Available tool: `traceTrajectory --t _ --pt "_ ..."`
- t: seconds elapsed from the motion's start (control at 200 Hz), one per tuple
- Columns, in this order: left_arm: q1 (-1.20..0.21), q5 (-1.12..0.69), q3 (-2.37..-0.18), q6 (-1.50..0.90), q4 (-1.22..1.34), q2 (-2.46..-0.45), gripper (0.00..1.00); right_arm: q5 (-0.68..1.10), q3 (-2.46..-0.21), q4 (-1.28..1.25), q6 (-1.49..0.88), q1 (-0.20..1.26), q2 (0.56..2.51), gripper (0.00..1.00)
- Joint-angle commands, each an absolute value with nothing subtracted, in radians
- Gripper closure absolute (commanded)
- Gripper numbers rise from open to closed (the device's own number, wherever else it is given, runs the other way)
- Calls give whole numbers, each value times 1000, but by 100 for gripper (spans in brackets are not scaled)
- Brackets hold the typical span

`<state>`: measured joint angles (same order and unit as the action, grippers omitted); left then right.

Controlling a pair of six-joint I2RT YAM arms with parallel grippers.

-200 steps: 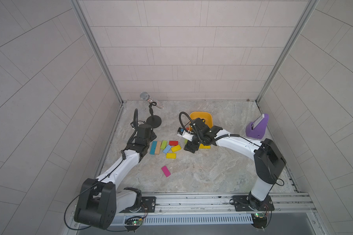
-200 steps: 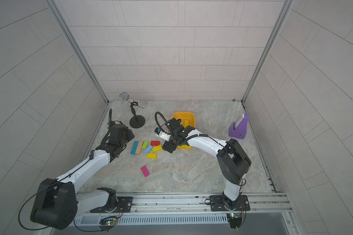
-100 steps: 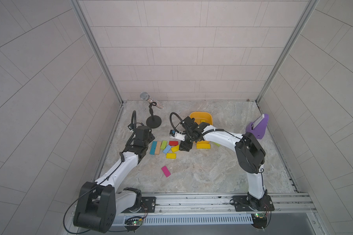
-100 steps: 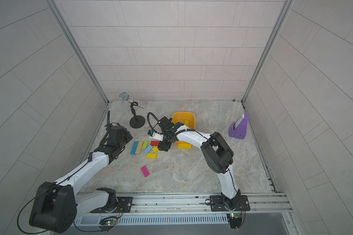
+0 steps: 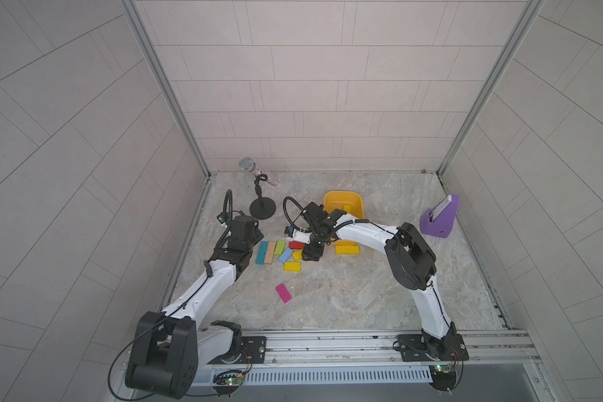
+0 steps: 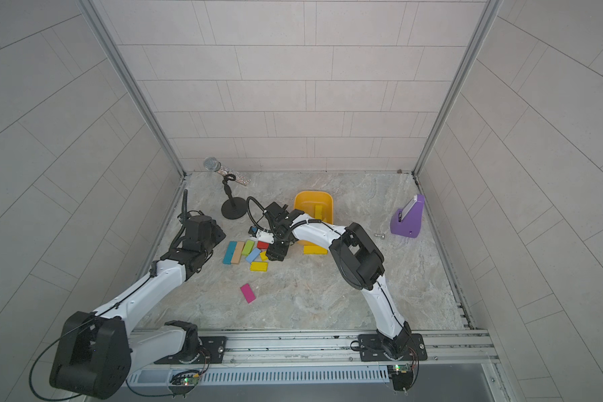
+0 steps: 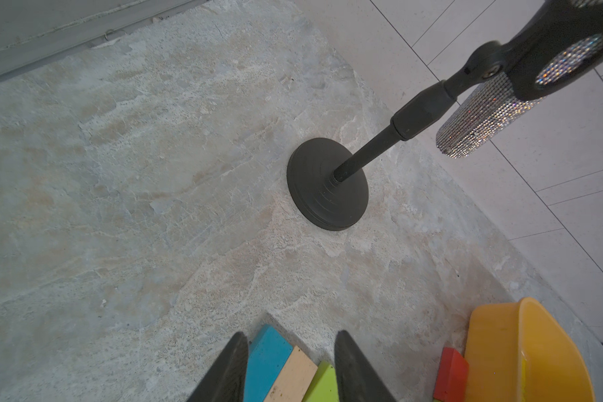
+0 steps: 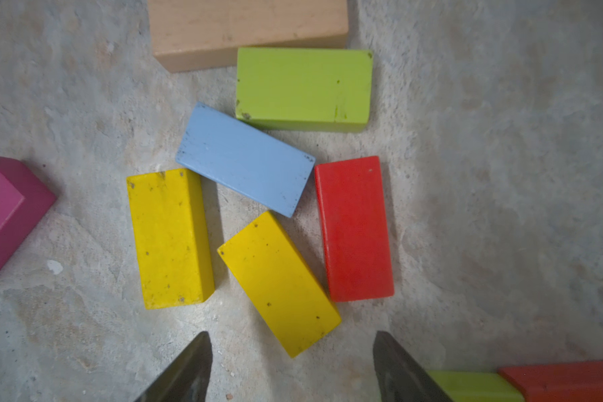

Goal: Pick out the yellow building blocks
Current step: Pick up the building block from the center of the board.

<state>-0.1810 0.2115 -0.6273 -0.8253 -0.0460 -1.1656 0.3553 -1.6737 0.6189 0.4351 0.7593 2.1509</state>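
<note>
— Both top views?
— The right gripper (image 5: 310, 257) hangs low over bright yellow wooden building blocks (image 5: 292, 266) on the marble table (image 5: 362, 296). One more seemingly lies in the orange-yellow plastic tub (image 6: 305, 203).
— Left wrist?
— The left gripper (image 7: 289, 333) has its fingers parted and empty, above a teal block (image 7: 267, 362).
— Right wrist?
— Fingers spread, grasping nothing; two yellow blocks just beside a light-blue block (image 8: 244, 158).

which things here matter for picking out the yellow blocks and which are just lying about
Job: yellow blocks, orange-yellow tub, right gripper.
Lying about: teal block, tan block, lime block, light-blue block, red block, pink block, microphone stand, purple holder.
</note>
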Motion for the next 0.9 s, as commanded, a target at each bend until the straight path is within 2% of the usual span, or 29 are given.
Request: traceTrajectory --t 0.0,0.746,0.891 --pt "-173 241 -618 -847 -63 -1155 54 376 -1682 650 461 773 2172 26" --pt "-173 251 -631 -857 -102 -1146 54 486 -1661 700 472 790 2171 34" --pt "-173 254 -632 -866 -103 -1149 55 430 -1690 711 473 799 2135 36"
